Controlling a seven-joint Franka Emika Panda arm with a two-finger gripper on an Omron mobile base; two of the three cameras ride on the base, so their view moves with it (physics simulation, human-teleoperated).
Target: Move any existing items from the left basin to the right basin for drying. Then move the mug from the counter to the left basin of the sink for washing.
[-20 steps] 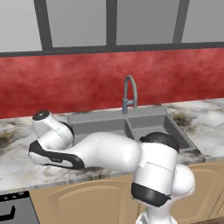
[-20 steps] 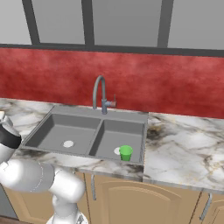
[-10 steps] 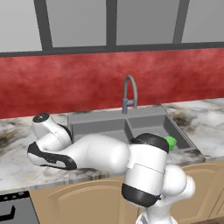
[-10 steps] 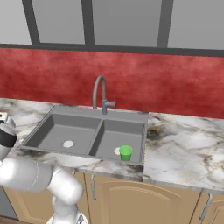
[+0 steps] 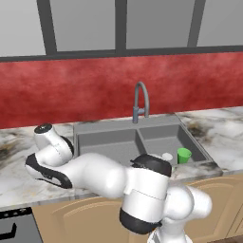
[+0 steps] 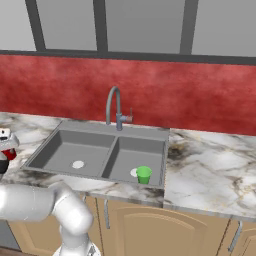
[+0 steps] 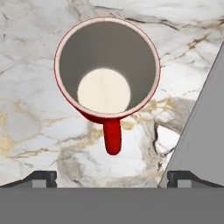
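Observation:
Seen from straight above in the hand view, the red mug [image 7: 107,74] stands upright on the marble counter [image 7: 30,113]. Its pale inside is empty and its handle [image 7: 113,138] points toward my gripper [image 7: 114,178]. The gripper hangs open over the mug, one finger tip on each side, touching nothing. A bit of the mug [image 6: 9,154] also peeks out at the left edge of the right base view, left of the sink. The wide left basin [image 6: 65,150] holds nothing but its drain. A green cup [image 6: 144,174] stands in the narrow right basin [image 6: 150,155].
The sink's grey rim [image 7: 203,131] runs close beside the mug. The curved faucet [image 6: 114,105] rises behind the basins. My arm's white links [image 5: 95,175] lie across the front of the left basin [image 5: 107,142]. Open marble counter [image 6: 215,165] stretches right of the sink.
The arm's lower links have turned a little to the left, uncovering the green cup in the left base view. The hand has stayed over the left counter, jaws still open.

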